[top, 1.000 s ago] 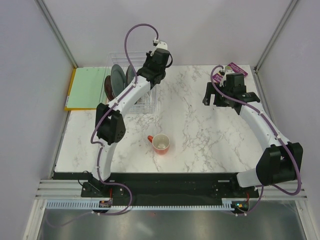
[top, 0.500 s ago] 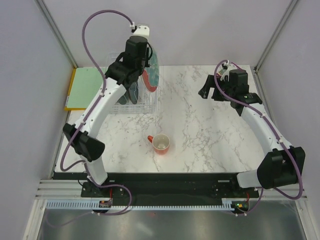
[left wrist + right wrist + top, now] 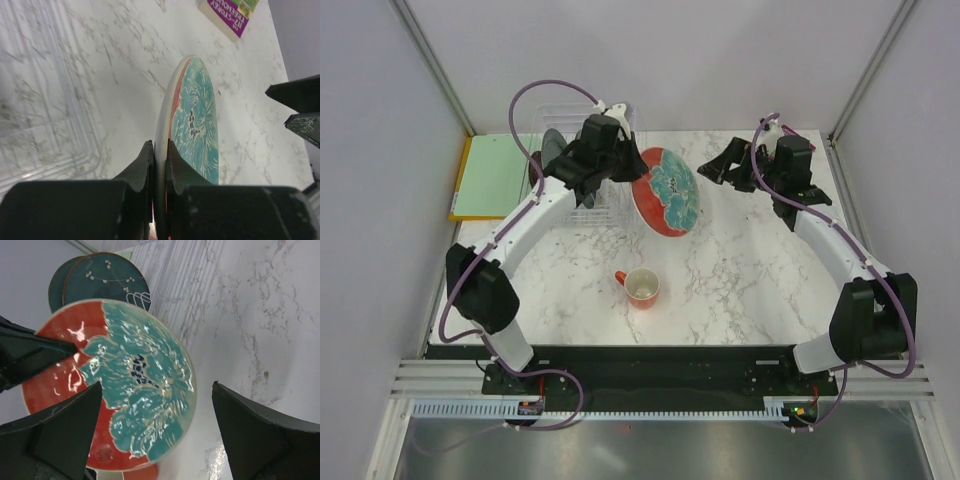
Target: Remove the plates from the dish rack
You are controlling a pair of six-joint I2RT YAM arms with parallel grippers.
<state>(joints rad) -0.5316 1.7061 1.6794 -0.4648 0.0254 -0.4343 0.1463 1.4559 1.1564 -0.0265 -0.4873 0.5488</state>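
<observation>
My left gripper [image 3: 628, 172] [image 3: 159, 148] is shut on the rim of the red plate with a teal splash [image 3: 666, 191] [image 3: 199, 125] [image 3: 125, 390]. It holds the plate on edge, tilted, above the table just right of the dish rack [image 3: 603, 211] [image 3: 40, 100] [image 3: 170, 270]. Still standing in the clear rack are a dark teal plate [image 3: 107, 277], a grey-teal plate [image 3: 552, 148] and a dark red one [image 3: 535, 172]. My right gripper [image 3: 725, 168] [image 3: 157, 385] is open and faces the held plate's face from the right without touching it.
An orange-red mug [image 3: 642, 287] stands on the marble table in front of the held plate. A flat green board [image 3: 495, 175] lies left of the rack. A book with a purple spine [image 3: 230, 12] lies at the far right corner.
The left arm has lifted the red and teal plate out of the rack and swung it right over the table. The right gripper has moved left toward it.
</observation>
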